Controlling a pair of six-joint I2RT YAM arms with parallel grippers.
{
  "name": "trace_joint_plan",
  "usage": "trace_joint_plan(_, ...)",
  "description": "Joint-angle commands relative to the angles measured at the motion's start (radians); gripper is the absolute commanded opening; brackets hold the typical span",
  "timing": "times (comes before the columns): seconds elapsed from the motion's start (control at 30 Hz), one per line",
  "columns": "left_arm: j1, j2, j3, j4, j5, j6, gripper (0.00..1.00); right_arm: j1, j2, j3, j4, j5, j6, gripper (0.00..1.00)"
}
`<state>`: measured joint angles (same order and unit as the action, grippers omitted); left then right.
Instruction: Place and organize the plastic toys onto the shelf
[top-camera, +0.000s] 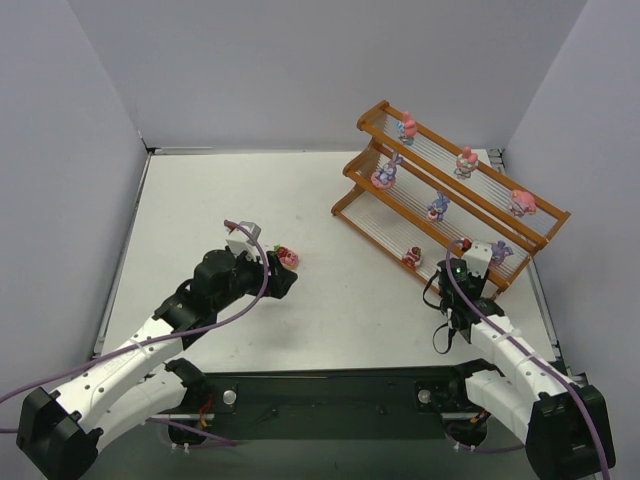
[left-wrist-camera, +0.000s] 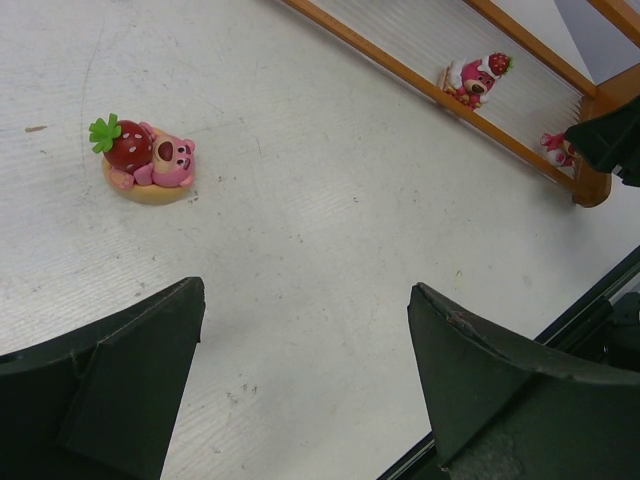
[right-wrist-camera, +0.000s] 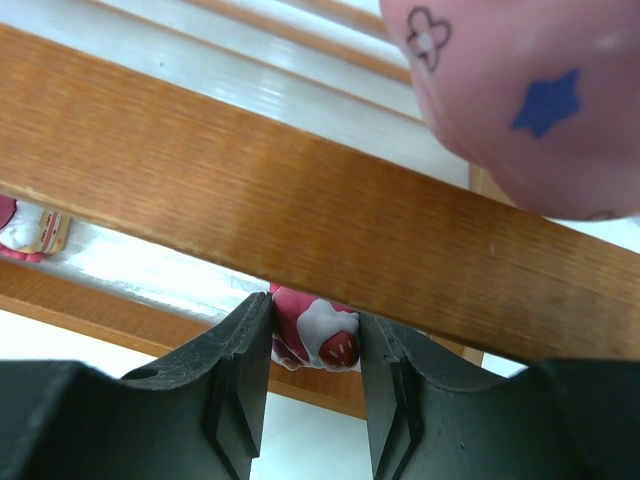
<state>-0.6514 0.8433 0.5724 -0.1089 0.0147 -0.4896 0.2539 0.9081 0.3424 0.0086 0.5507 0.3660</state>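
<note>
The left gripper hangs well above the table, its fingers spread wide with nothing between them. A pink bear toy with a strawberry, on a round tan base, lies on the table ahead of it, off toward the finger at the left of the wrist view and clear of both fingers. Farther ahead and to the right runs the shelf, with a second pink toy standing on its lowest tier. The right gripper is at the lowest tier, clamped on a red-and-pink toy squeezed between its fingertips, just under a wooden rail that crosses close in front of it. Above and to the right of that gripper shows the round pink base of another toy, marked with a blue star. Far to its left, a further toy is cut off by the frame edge. From above, the upper tiers beyond the right gripper hold three toys on top and three in the middle.
</note>
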Motion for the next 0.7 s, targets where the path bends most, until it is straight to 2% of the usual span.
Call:
trace_joint_plan(0.0, 0.009, -0.007, 0.003, 0.040, -0.007, 0.006, 0.93, -0.008, 0.012, -0.008, 0.016, 0.048, 0.019, 0.27)
trace_joint_plan(0.1, 0.012, -0.010, 0.004, 0.038, -0.007, 0.008, 0.93, -0.008, 0.029, -0.010, 0.024, 0.048, 0.017, 0.27)
trace_joint_plan(0.27, 0.016, -0.015, 0.003, 0.038, -0.033, 0.008, 0.93, -0.007, 0.054, -0.003, 0.031, 0.028, 0.007, 0.34)
trace_joint_plan(0.5, 0.022, -0.016, 0.004, 0.038, -0.033, 0.008, 0.93, -0.007, 0.049, -0.008, 0.036, 0.022, 0.001, 0.36)
trace_joint_plan(0.67, 0.024, -0.019, 0.004, 0.037, -0.030, 0.008, 0.93, -0.007, 0.046, -0.010, 0.036, 0.023, 0.001, 0.41)
